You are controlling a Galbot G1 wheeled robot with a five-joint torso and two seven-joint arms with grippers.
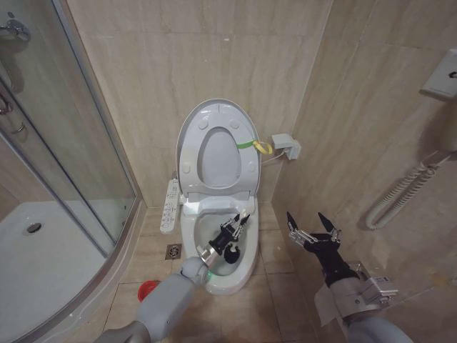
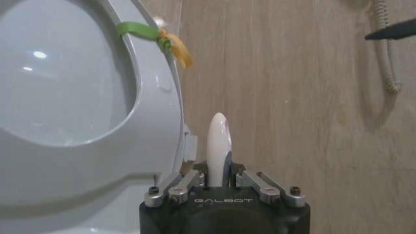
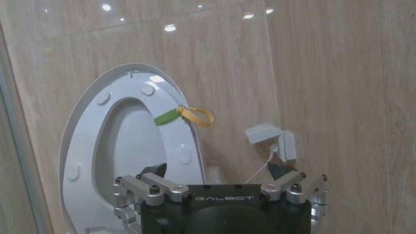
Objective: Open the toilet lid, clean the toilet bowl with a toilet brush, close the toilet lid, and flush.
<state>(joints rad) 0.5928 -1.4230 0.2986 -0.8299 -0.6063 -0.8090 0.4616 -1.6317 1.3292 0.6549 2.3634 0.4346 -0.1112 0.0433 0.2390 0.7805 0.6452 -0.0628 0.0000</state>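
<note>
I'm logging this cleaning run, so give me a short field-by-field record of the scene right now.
lid: toilet lid raised against the wall, seat ring up with it
bowl: toilet bowl open
brush: toilet brush handle gripped, dark head in the bowl
left end effector: shut on brush, over bowl
right end effector: open, beside toilet

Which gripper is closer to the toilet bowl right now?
Left. The left gripper is over the toilet bowl, holding the toilet brush. The right gripper hangs open beside it, above the floor.
</note>
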